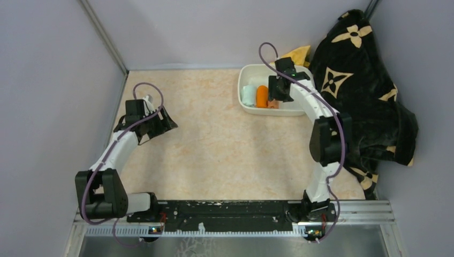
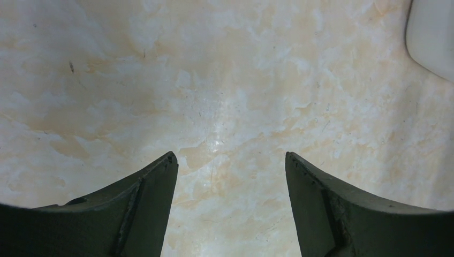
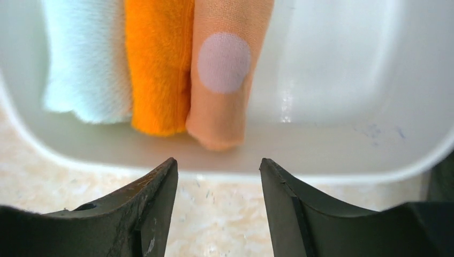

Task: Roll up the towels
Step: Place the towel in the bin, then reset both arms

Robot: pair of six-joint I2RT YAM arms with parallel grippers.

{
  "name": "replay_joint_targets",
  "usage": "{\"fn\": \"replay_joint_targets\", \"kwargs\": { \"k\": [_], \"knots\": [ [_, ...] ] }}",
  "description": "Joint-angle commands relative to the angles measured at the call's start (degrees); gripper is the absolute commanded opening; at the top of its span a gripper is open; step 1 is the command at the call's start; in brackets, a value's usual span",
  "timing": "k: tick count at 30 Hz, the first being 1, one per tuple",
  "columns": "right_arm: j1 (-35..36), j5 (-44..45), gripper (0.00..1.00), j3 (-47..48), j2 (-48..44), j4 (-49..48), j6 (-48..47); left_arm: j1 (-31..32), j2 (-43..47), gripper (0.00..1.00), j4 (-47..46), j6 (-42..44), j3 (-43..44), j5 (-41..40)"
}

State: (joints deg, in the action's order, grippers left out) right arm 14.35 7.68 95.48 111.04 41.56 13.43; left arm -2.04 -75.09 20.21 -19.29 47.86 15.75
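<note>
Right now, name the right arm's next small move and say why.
Probably lift the right gripper back off the bin: the mint towel, orange towel and dotted towel already lie rolled side by side inside it, and the fingers are open, holding nothing. Nothing seems left to roll.

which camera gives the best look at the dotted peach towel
Right wrist: the dotted peach towel lies rolled in the white tub, close and unobstructed. Top external shows only a small bit of it beside the right gripper. Left wrist misses it.
</note>
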Motion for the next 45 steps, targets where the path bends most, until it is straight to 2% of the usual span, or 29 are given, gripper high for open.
{"fn": "replay_joint_targets", "kwargs": {
  "k": [1, 7, 10, 13, 17, 22, 24, 25, 29, 45],
  "knots": [
    [0.0, 0.9, 0.59, -4.2, -15.3, -1.3, 1.2, -0.3, 5.0, 0.8, 1.5, 1.3, 2.0, 3.6],
    [0.0, 1.7, 0.65, -15.2, -38.6, -4.7, 0.0, -0.3, 13.4, 0.8, 8.0, 1.1, 7.9, 3.1],
    [0.0, 3.1, 0.67, -20.7, -50.0, -7.1, -0.8, -0.3, 17.9, 0.81, 12.8, 1.1, 12.5, 0.1],
    [0.0, 6.2, 0.74, -26.5, -62.0, -9.3, -1.4, -0.3, 23.9, 0.84, 14.6, 1.5, 15.0, -3.3],
    [0.0, 9.5, 0.89, -33.9, -74.8, -12.2, -2.7, -0.3, 31.5, 0.89, 15.7, 1.5, 14.9, -9.5],
    [0.0, 13.5, 0.95, -41.3, -85.8, -15.2, -4.8, -0.3, 36.8, 0.91, 16.4, 1.1, 12.2, -15.9],
    [0.0, 13.9, 0.96, -43.2, -88.6, -16.5, -5.8, -0.3, 39.8, 0.93, 13.0, 0.9, 8.9, -15.8],
    [0.0, 14.1, 0.96, -43.8, -89.5, -16.9, -6.0, -0.3, 41.4, 0.98, 10.9, 0.4, 7.1, -15.7],
    [-0.1, 14.4, 0.96, -45.0, -90.3, -17.2, -6.4, -0.3, 46.2, 1.0, 6.5, -2.1, 2.9, -15.7],
    [0.0, 12.1, 0.97, -48.1, -88.3, -20.6, -4.3, -0.2, 43.5, 1.0, 6.7, -1.4, 3.0, -13.7]
  ]
}}
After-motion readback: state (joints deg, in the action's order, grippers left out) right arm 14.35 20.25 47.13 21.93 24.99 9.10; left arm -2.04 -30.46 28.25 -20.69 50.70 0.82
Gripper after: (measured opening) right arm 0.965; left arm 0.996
